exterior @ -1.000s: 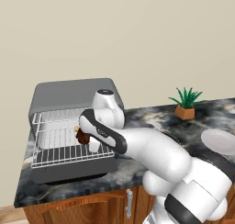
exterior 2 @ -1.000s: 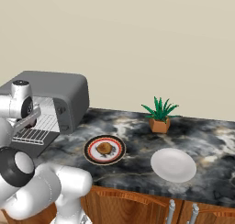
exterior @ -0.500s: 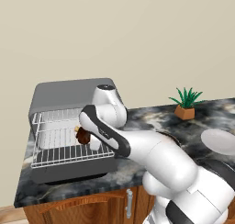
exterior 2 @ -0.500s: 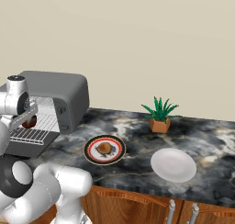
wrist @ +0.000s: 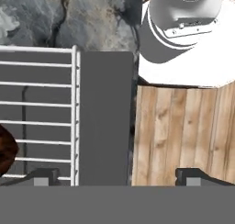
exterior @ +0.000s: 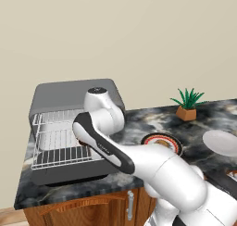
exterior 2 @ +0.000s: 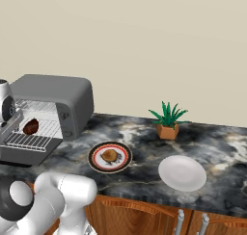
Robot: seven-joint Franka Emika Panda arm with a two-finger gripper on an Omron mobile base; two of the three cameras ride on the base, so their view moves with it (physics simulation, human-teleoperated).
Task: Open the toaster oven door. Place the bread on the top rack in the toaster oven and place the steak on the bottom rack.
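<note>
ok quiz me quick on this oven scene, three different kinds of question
1. True or false: the bread lies inside the toaster oven.
2. Where is the steak? a) on the counter b) on a wire rack in the oven c) on the oven's roof
3. Fill in: the toaster oven door is ___.

Key: 1 false, it sits on the red-rimmed plate; 2 b; 3 open.

the arm [exterior: 152, 167] is glossy white with rounded, bulbous links and black bands at its joints. a dark cap tops one link. the pincer [wrist: 114, 175] ends in two small dark tips.
</note>
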